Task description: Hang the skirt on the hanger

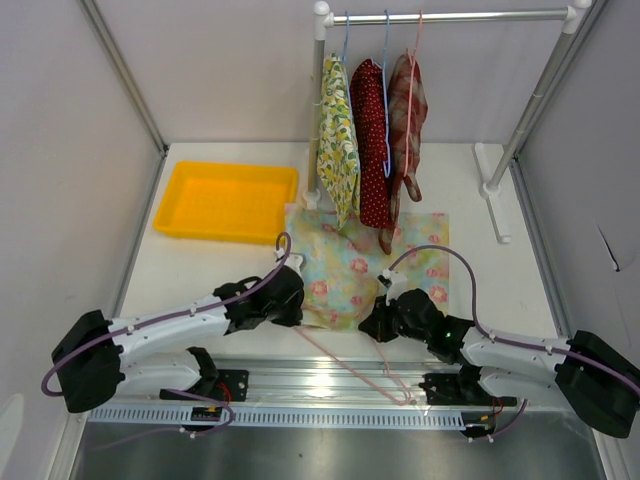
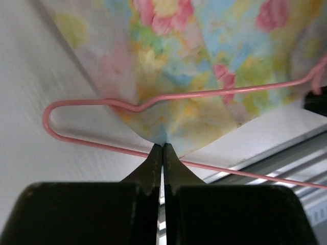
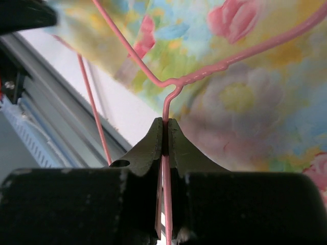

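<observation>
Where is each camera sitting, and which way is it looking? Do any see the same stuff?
Top external: above and behind the arms, looking down on the table; both arms, left gripper and right gripper show.
Left wrist: on the left arm, looking along its shut fingers, which pinch the skirt corner.
Right wrist: on the right arm, looking along its shut fingers, clamped on the hanger neck.
Shared: both wrist views show the pink hanger over the floral skirt; the top view does too.
</observation>
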`<state>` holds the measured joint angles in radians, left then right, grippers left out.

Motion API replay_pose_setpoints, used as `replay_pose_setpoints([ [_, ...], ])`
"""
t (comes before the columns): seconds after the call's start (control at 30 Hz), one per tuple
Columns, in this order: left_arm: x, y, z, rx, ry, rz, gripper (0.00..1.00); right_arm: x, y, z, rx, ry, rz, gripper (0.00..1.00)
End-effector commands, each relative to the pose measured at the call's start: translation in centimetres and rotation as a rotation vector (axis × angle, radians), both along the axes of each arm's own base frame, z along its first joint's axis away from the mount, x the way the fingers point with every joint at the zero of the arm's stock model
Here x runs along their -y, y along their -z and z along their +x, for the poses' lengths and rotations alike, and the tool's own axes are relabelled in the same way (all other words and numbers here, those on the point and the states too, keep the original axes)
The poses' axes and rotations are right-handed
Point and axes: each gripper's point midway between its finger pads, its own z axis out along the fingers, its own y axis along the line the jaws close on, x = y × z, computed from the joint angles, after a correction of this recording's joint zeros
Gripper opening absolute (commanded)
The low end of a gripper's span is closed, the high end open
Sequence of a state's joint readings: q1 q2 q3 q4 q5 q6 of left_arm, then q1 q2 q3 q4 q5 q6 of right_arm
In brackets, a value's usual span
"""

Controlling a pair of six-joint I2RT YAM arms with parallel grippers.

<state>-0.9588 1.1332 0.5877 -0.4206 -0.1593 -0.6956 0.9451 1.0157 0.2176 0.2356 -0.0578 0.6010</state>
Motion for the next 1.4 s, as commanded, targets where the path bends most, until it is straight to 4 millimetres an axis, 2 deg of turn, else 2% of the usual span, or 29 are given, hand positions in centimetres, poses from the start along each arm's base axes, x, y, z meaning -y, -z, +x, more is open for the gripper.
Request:
replay_pose_setpoints([
  [0.0, 0.7, -4.2, 1.6, 0.077, 0.006, -0.045, 0.00, -0.2, -1.3, 2.0, 0.105, 0.044, -0.036, 0.00],
  [0.13, -0.5, -4.3, 1.8, 0.070, -0.018, -0.015, 0.00, 0.4, -1.8, 3.1, 0.169, 0.087, -0.083, 0.00],
  [0.33, -3.8, -3.9, 2.4, 0.045, -0.130, -0.016, 0.00, 1.0, -3.2, 4.6, 0.250, 0.151, -0.115, 0.00],
  [0.5, -6.6, -4.1, 3.5, 0.042, -0.249, -0.037, 0.00, 1.3, -3.0, 5.2, 0.274, 0.163, -0.152, 0.00],
  [0.67, -8.0, -4.5, 4.9, 0.032, -0.366, -0.093, 0.00, 1.5, -2.6, 5.5, 0.289, 0.175, -0.189, 0.00],
  [0.73, -8.9, -4.8, 6.1, 0.039, -0.430, -0.124, 0.00, 1.5, -2.6, 5.6, 0.291, 0.175, -0.189, 0.00],
  [0.83, -10.0, -4.1, 7.3, 0.010, -0.499, -0.171, 0.00, 1.5, -2.4, 5.6, 0.295, 0.169, -0.198, 0.00],
  [0.87, -9.8, -4.1, 7.6, 0.002, -0.505, -0.194, 0.00, 1.5, -2.3, 5.5, 0.293, 0.165, -0.204, 0.00],
  [1.0, -11.5, -4.1, 9.3, 0.004, -0.587, -0.203, 0.00, 1.7, -2.0, 5.5, 0.299, 0.167, -0.222, 0.00],
  [1.17, -12.0, -3.9, 9.7, 0.003, -0.611, -0.182, 0.00, 2.0, -2.5, 5.8, 0.313, 0.190, -0.225, 0.00],
  [1.23, -11.6, -3.6, 9.6, -0.005, -0.597, -0.204, 0.04, 1.5, -3.0, 6.0, 0.319, 0.184, -0.213, 0.00],
  [1.33, -10.5, -3.8, 8.8, -0.002, -0.551, -0.231, 0.31, 1.0, -3.1, 5.9, 0.321, 0.165, -0.209, 0.00],
  [1.37, -10.3, -4.6, 8.7, 0.034, -0.538, -0.245, 0.48, 0.9, -3.1, 5.8, 0.319, 0.156, -0.210, 0.00],
])
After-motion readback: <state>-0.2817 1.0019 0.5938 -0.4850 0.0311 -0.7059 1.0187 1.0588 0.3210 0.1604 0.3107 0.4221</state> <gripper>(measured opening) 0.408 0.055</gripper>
